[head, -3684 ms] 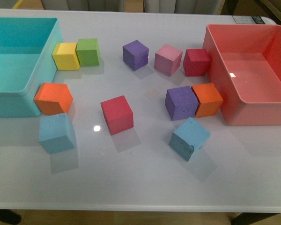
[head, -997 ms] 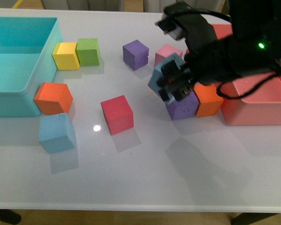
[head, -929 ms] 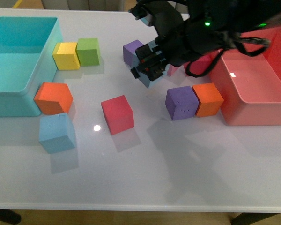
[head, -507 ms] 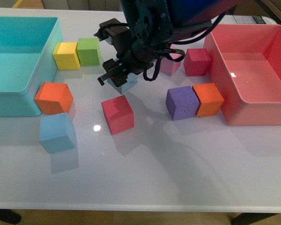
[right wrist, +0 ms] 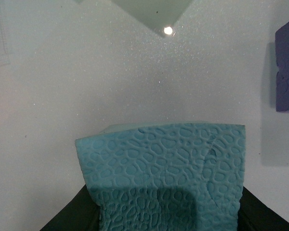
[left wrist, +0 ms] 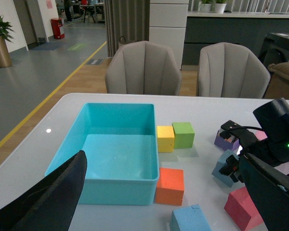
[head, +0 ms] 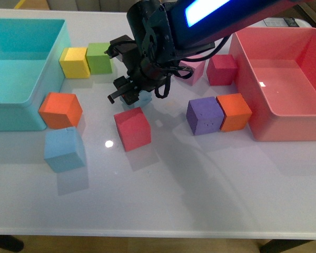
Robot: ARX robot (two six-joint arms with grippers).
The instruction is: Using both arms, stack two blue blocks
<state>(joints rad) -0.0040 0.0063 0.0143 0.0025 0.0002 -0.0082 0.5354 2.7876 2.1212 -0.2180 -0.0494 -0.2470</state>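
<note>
**Right gripper clamps one blue block just beyond the red cube**

The right arm (head: 216,18), its blue panel lit, reaches in from beyond and to the right of the red cube (head: 132,128). The right gripper (head: 131,90) is closed on the held blue block (head: 143,98), which hangs just past the red cube's far edge. In the front view the black fingers hide most of it and only a pale corner shows. The right wrist view is filled by the block's pitted face, with a dark finger (right wrist: 70,216) pressed at each lower corner and the white table (right wrist: 86,72) behind. Whether the block touches the table cannot be told. In the left wrist view it sits tilted, one corner lowest.

The second blue block (head: 64,149) lies flat on the table, left of the red cube and nearer the robot, well apart from the held one. An orange cube (head: 59,109) stands left of the red cube, and the turquoise bin (head: 21,113) lies further left again. A yellow cube (head: 73,62) and a green cube (head: 99,57) sit side by side beyond and left of the red cube. A purple cube (head: 204,115) stands to the red cube's right.

The left gripper (left wrist: 162,158) shows only in its own wrist view. Its two dark fingers are spread wide with nothing between them, and it looks toward the turquoise bin from above the table
</note>
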